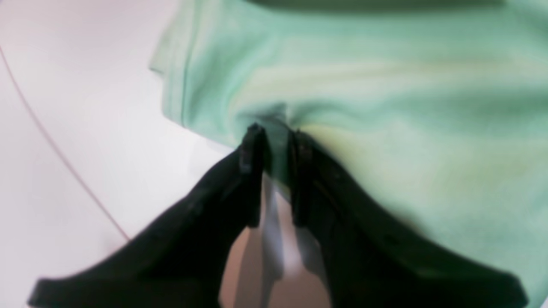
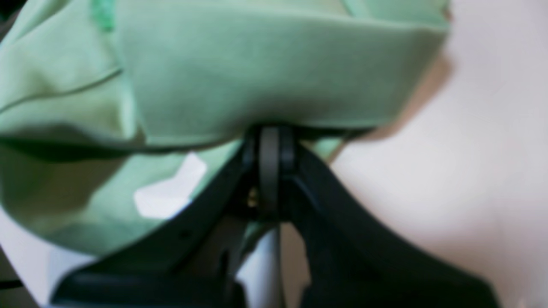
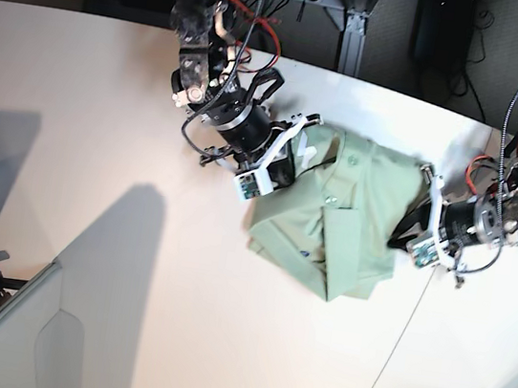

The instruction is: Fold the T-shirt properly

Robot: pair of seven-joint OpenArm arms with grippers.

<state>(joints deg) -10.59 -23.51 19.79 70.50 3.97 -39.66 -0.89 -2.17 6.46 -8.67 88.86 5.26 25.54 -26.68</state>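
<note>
The shirt (image 3: 337, 220), pale mint green, lies partly folded on the white table (image 3: 106, 115), right of the table's middle in the base view, bunched into a rough rectangle with a flap of cloth laid over its centre and a tiny dark tag showing near the lower left part. Collar end sits toward the upper left of the bundle, under the right arm. The right gripper (image 2: 269, 141) has its jaws pressed together on a fold of the shirt's edge (fabric drapes over the fingertips in the right wrist view, blurry), and a white label (image 2: 167, 192) shows on the cloth just below that fold. The left gripper (image 1: 276, 137) pinches the opposite side of the shirt, jaws narrowly apart with green fabric bunched and puckering between them; a hemmed edge (image 1: 180, 77) of the cloth lies on the table just left of the pinch. In the base view the two arms face each other across the garment, right arm at upper left, left arm at the right edge. A thin line (image 1: 60, 149) runs diagonally across the table surface beside the left gripper.
</note>
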